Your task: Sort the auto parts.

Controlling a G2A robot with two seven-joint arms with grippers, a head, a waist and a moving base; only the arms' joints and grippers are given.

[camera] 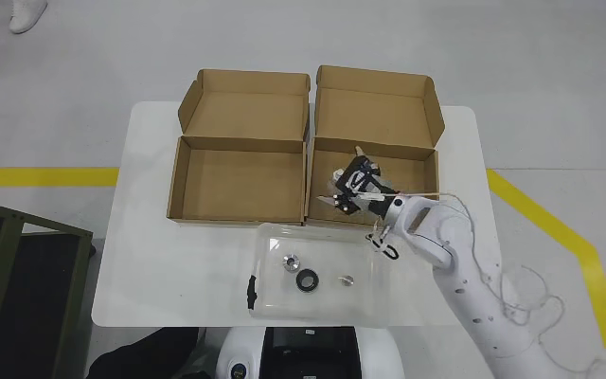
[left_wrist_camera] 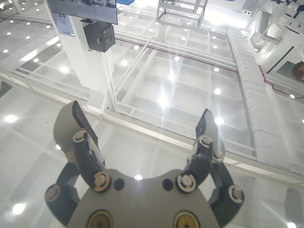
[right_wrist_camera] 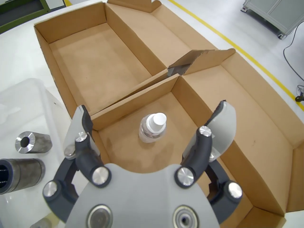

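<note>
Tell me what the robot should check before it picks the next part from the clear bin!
1. Right gripper open: ok, jaws apart, holding nothing.
2. White part free: ok, it stands in the right box, touching no finger.
3. Left box open: ok, lid folded back.
4. Parts reachable in the clear bin: ok, metal cylinder, black ring and small metal piece lie apart.
5. Left gripper out of the way: ok, open, facing the ceiling.
6. Which box suits the next part: cannot tell.
</note>
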